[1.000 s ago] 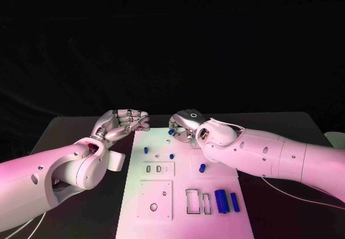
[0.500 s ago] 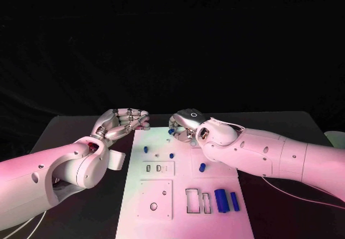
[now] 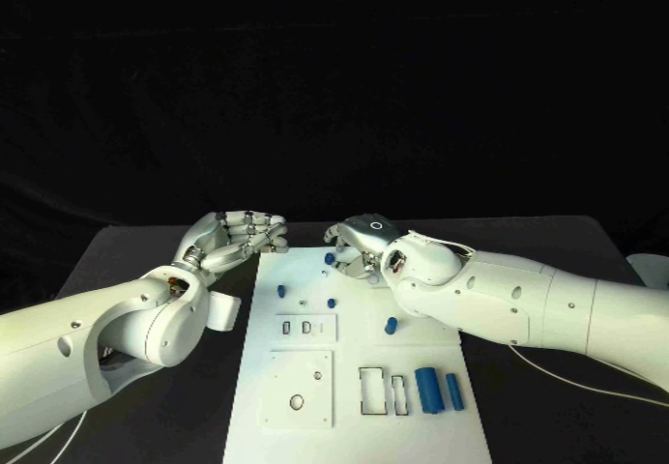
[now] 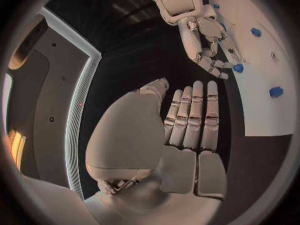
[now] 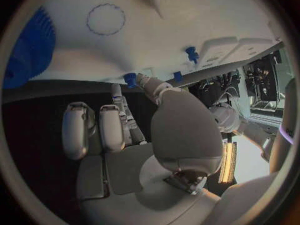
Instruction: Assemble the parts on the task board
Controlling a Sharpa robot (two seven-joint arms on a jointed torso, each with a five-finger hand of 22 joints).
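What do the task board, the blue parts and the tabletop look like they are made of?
Task board: probably rigid plastic or painted sheet, matte white, with crisp cut slots and holes. Blue parts, such as the larger cylinder: likely moulded or printed plastic, with even colour and a dull sheen; one seen close in the right wrist view looks ribbed. Table: dark, matte, no glare; material unclear.

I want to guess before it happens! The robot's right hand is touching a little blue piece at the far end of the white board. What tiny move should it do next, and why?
Probably open the right hand a little more and release the small blue part. Its fingertips already sit at that part on the task board, seemingly letting it go, though the hold is hard to tell. The left hand stays still in the air, holding nothing.
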